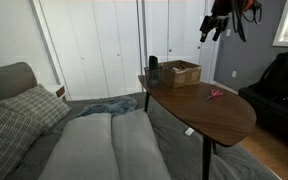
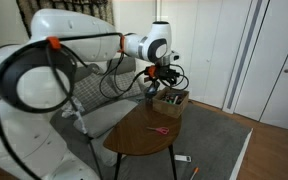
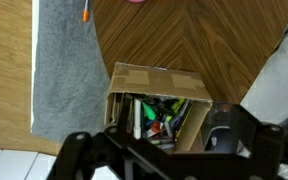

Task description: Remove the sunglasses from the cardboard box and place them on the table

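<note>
My gripper (image 2: 165,82) hovers above the cardboard box (image 3: 154,80), jaws apart. The box sits at the far end of the table (image 1: 222,115). Sunglasses: somewhere in the box clutter below, can't single them out.

Cannot pick out the sunglasses in the wrist view: only a dark and green jumble inside the cardboard box (image 3: 156,88), too blurred to separate one item from another. Can see the dark fingertips of the claw (image 3: 159,165) there, in the lower part, so the jaws stand wide apart. Behind its dark frame, partly hidden: the box's near wall and a black cylinder (image 3: 221,135). Cropped at the top edge: a pinkish-red item (image 3: 136,2) on the counter (image 3: 204,40) and an orange-tipped thing (image 3: 85,12). In both exterior views, box contents too small and walled off to read. In an exterior view, claw (image 1: 222,24) clipped by the top edge.
</note>
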